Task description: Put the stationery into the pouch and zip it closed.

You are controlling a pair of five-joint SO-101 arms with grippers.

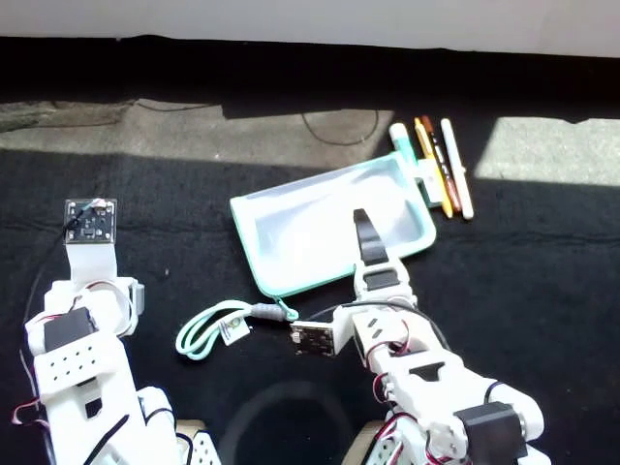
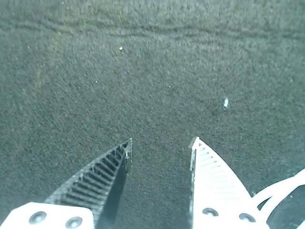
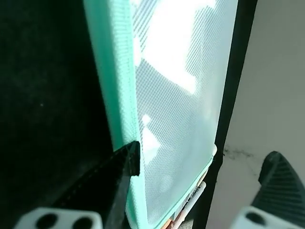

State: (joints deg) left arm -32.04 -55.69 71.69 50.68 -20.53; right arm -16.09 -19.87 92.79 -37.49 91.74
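Observation:
A mint-edged mesh pouch (image 1: 320,228) lies flat mid-table, with its looped strap (image 1: 208,329) trailing off its near corner. Several pens (image 1: 441,165) lie side by side against the pouch's far right end. My right gripper (image 1: 368,232) hovers open over the right half of the pouch. In the right wrist view the gripper (image 3: 200,157) holds nothing, its black finger (image 3: 119,167) sits at the pouch's (image 3: 176,95) green border, and the pen ends (image 3: 190,205) peek out behind. My left gripper (image 2: 161,143) stands open over bare black cloth, far left of the pouch.
Black cloth (image 1: 542,281) covers the table, with a sunlit patch at the far right. The left arm (image 1: 77,329) stands at the near left. A thin cable (image 1: 339,131) runs along the back, and a white wall edge borders the far side.

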